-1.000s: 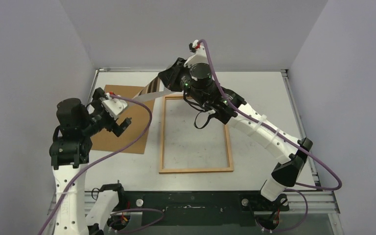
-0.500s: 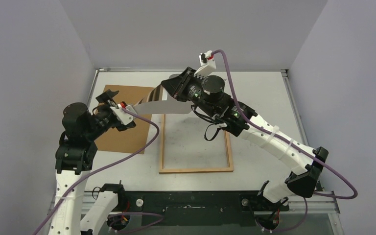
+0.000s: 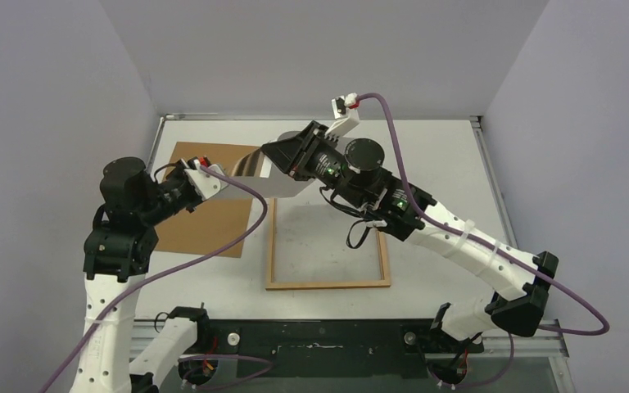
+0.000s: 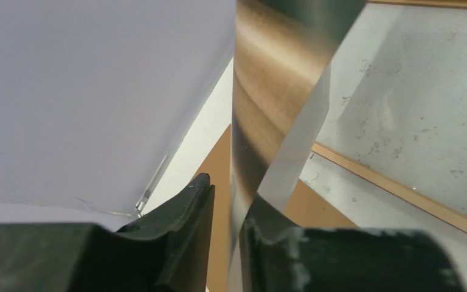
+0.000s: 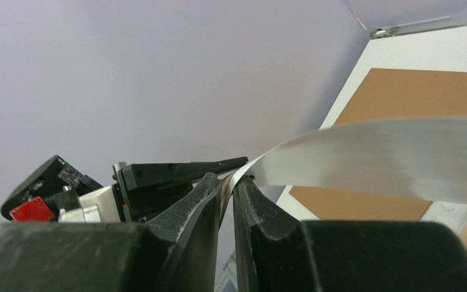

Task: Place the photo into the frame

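Up in the air between the two arms hangs the photo [image 3: 278, 184], a large thin paper print, white on the back with brown stripes on the front, bowed and twisted along its length. The right claw [image 5: 228, 182] is pinched tight on one edge of it, the paper curling away from its fingertips. The left claw [image 4: 231, 201] has the opposite edge between its fingers, set narrow. One finger lies against the paper, and a slit shows between the paper and the other. Under the left claw a plain brown fibreboard sheet [image 3: 205, 229] lies flat on the white table [image 3: 434, 164]. Below the right claw, and reaching towards the arm bases, lies the frame [image 3: 328, 284], a large rectangle with a narrow light-brown wooden border, just beside the fibreboard.
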